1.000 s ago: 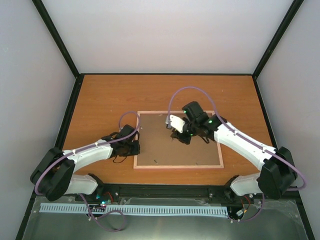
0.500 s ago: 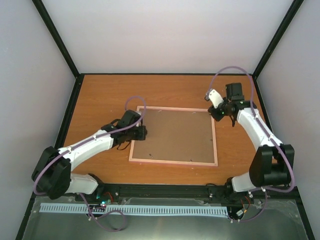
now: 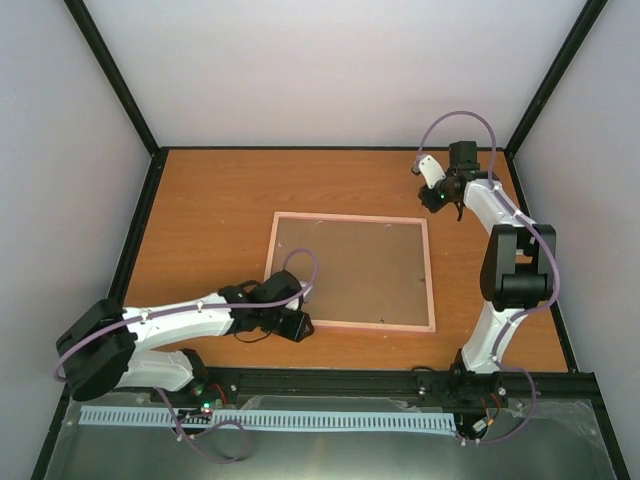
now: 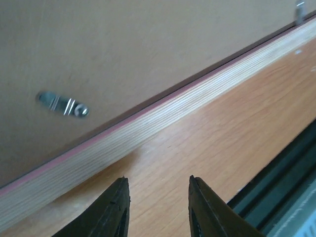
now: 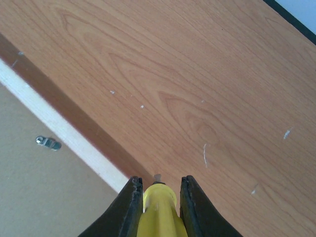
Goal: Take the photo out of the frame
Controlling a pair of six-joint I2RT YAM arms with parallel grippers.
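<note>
The frame (image 3: 429, 272) lies face down near the middle of the table (image 3: 210, 210), with the brown backing board (image 3: 350, 270) on top. The photo is hidden from us; we judge that it is under this board, so the main part of the task is left: lift the board, then take the print out. A small metal clip (image 4: 62, 104) lies flat on the board, and we cannot tell if it locks it.

The left end effector (image 4: 158, 185) has its fingers a little spread with nothing between them, just beside the near-left corner of the frame. The right end effector (image 5: 157, 183) is pinching a yellow piece (image 5: 157, 212) over the bare table beyond the far-right corner.

One second ago the right arm was above the middle of the board and the left one at the left edge. Now both have moved to these corners, and the frame sits slightly farther.
</note>
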